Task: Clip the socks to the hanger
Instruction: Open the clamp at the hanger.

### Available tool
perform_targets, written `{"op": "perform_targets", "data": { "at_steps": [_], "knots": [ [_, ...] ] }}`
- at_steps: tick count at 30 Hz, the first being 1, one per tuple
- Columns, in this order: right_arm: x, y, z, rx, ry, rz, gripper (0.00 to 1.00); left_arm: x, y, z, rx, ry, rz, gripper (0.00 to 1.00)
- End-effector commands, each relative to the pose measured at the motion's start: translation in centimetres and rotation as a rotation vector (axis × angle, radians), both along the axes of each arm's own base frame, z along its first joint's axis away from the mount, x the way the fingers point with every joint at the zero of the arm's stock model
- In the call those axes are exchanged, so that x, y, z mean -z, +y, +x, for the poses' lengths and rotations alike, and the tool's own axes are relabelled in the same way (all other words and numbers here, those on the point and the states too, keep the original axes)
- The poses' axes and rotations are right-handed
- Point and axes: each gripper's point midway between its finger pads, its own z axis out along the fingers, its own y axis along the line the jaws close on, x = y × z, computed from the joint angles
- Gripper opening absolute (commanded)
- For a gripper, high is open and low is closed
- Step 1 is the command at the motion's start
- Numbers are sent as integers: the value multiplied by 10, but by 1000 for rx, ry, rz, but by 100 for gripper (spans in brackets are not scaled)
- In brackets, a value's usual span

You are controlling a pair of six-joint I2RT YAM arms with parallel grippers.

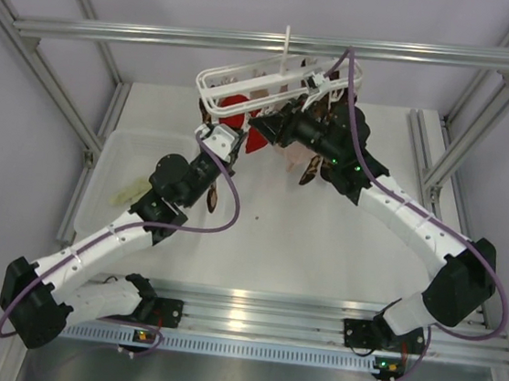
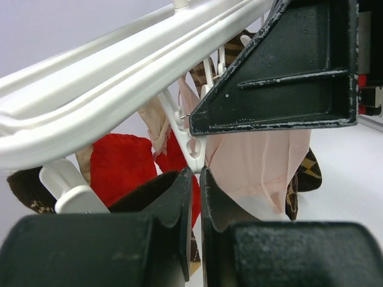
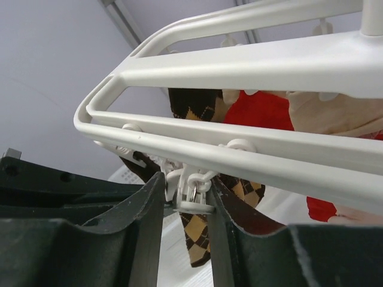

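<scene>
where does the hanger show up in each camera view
top external: hanger upper centre, below the crossbar.
left wrist: hanger bars slant across the upper left.
right wrist: hanger frame fills the upper half.
shared landmark: red sock hanging beneath it.

An aluminium crossbar (image 1: 253,41) is being taken as the landmark. Below its middle a red sock (image 1: 236,113) is being seen hanging. A brown argyle sock (image 1: 310,169) is hanging slightly further right, with a pink sock (image 2: 257,161) between them. Well below the crossbar, a white table (image 1: 304,242) is being lit, and a clear bin (image 1: 111,156) is being carried on it under the crossbar's left end.
</scene>
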Motion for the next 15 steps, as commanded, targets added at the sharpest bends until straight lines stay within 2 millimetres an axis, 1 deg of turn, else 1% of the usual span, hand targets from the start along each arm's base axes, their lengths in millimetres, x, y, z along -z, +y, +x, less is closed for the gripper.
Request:
{"op": "perform_targets", "data": {
  "at_steps": [1,2,3,5,6,7,10,11,12,15],
  "knots": [
    [-30,0,-2,9,-81,40,31,-15,1,-12,37,-30,-45,0],
    [-32,0,-4,2,-94,47,27,-15,0,-13,44,-17,-57,0],
    [-30,0,-5,-3,-95,45,20,-15,-1,-15,54,-12,-60,0],
    [-31,0,-6,-7,-105,51,10,-12,-1,-17,61,4,-60,0],
    [-31,-1,-7,-9,-107,52,3,-12,-1,-16,61,6,-60,0],
    [-32,-1,-9,-15,-113,56,0,-14,0,-17,56,8,-64,0],
    [-30,-1,-11,-35,-137,51,0,-21,1,-19,59,23,-101,21],
    [-31,-1,-13,-53,-146,52,0,-21,2,-20,60,36,-108,30],
    [-30,-3,-11,-53,-152,56,0,-26,3,-20,53,38,-123,30],
    [-31,-4,-11,-72,-162,54,0,-26,3,-20,52,73,-143,32]
  ]
}}
